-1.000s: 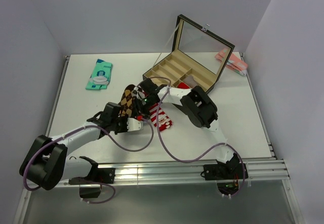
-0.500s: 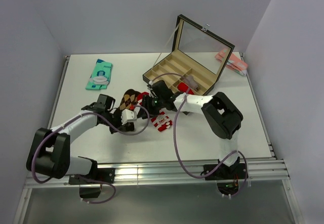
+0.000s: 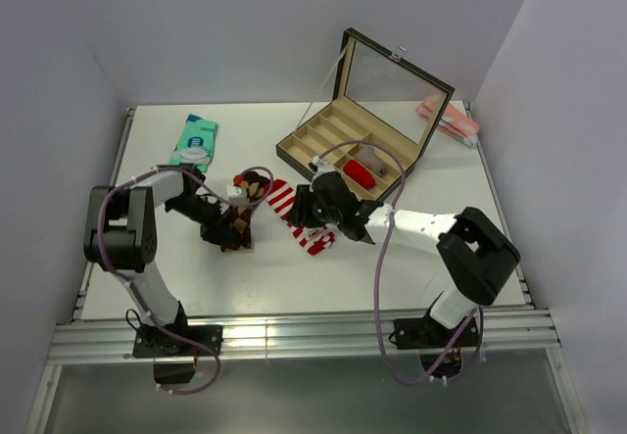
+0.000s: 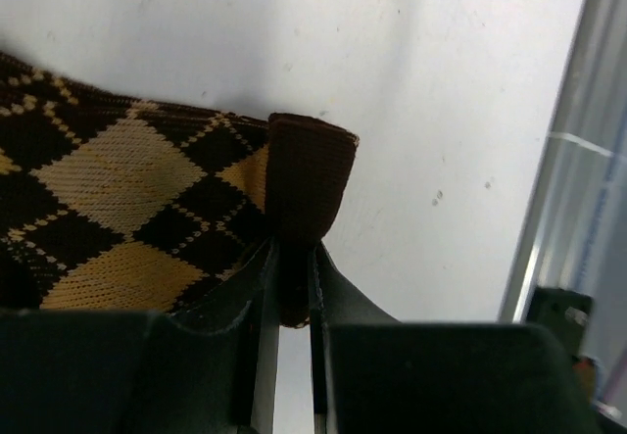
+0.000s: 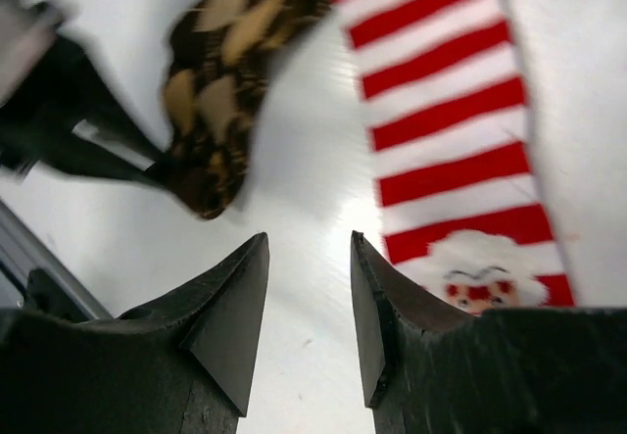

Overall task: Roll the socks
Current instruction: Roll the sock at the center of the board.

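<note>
Within the last second both arms have been swung apart from the huddle they formed over the socks. The left elbow is now carried far out to the left and the right elbow well to the right, so the pair is left more exposed to the overhead view. The left hand (image 4: 292, 248) is seen pinched shut on the dark cuff (image 4: 306, 174) of the argyle sock (image 4: 108, 199), with the fabric squeezed between nearly touching fingers. The right hand (image 5: 309, 258) is held parted above bare worktop (image 3: 196, 277), and nothing is gripped in it. This is judged to be the start of the rolling: one end has been secured, but no turn of a roll is to be seen on either sock. The argyle sock is found left of centre on the worktop, patterned in tan and dark brown diamonds with a plain dark band at its cuff. From above it appears bunched or partly drawn up, and whether it lies flat cannot be told. The striped sock (image 5: 441, 111) is spread just beside it to the right, touching it at the far end. It is banded in red and white, and a Santa face (image 5: 480, 267) is shown near the right hand's finger.
</note>
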